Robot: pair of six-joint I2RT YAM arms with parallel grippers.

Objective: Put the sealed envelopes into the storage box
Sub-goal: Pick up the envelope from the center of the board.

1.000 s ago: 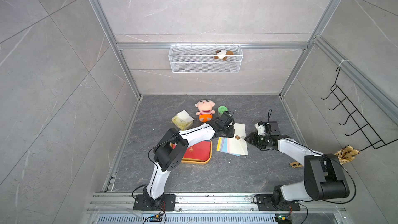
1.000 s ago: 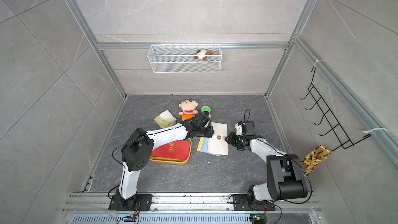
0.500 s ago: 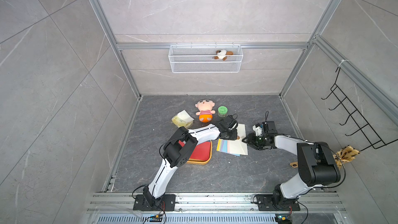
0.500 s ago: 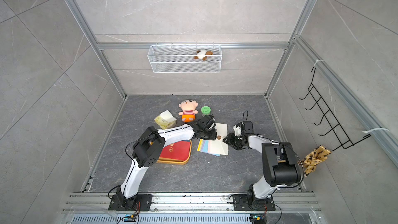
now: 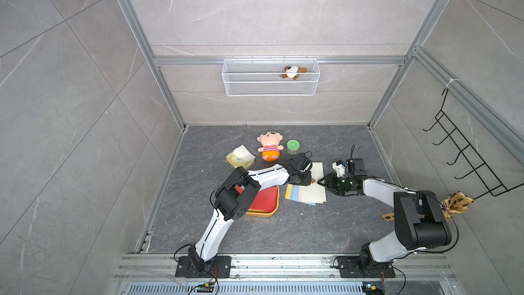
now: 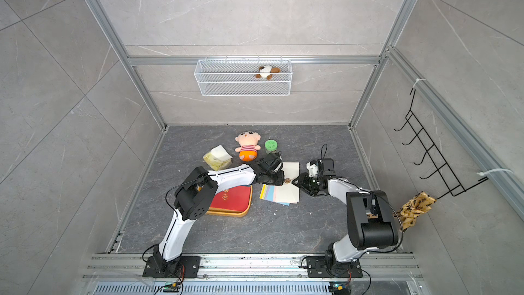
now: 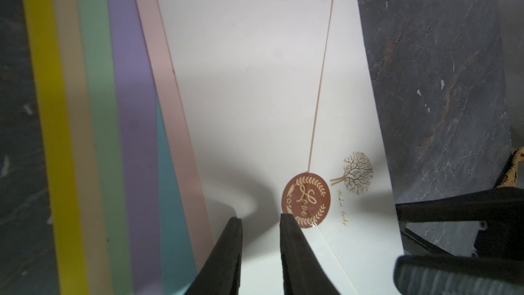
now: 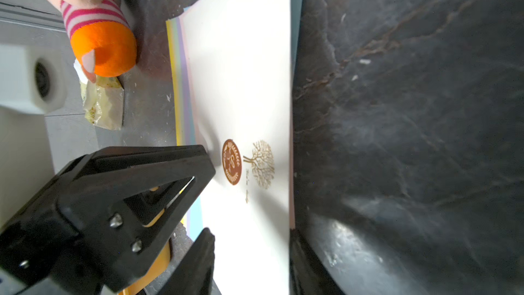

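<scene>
left wrist: left pincer angled onto cream envelope

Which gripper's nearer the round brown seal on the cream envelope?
Left. The left gripper rests on the cream envelope beside the round brown seal; the right gripper sits at that envelope's edge.

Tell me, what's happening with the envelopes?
Left fingers slightly parted, pressing cream envelope. Right fingers open at its edge. Red envelope in storage box. Nothing blocking.

Half the storage box hidden under left arm. Lower sealed envelopes show only edge strips beneath cream envelope. Its seal's gold lettering reads "Love".
</scene>
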